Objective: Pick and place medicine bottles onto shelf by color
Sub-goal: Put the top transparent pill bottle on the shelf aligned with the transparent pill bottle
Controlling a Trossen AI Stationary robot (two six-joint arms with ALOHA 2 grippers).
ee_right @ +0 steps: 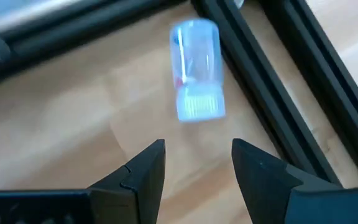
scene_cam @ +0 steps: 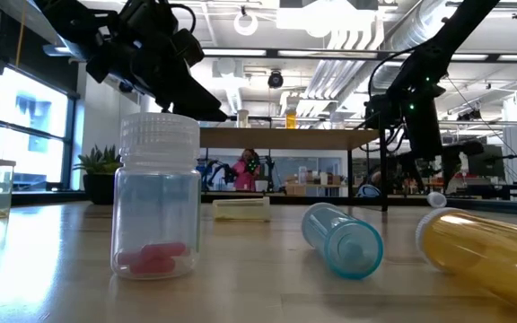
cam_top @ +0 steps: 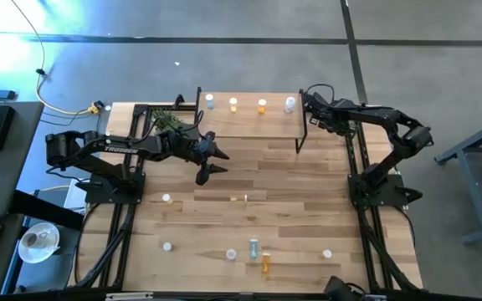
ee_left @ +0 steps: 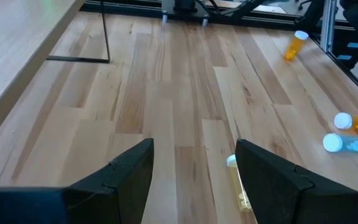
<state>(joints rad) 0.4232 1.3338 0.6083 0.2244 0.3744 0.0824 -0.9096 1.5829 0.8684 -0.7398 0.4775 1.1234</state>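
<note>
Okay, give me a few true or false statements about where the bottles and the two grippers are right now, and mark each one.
1. Four bottles stand on the shelf. True.
2. The left gripper is shut on a yellow bottle. False: it is open and empty, with a pale yellow bottle lying on the table beyond it.
3. The right gripper is open near a clear bottle. True.
4. The blue bottle near the table's front stands upright. False: it lies on its side.
5. A potted plant sits beside the shelf's left end. True.
</note>
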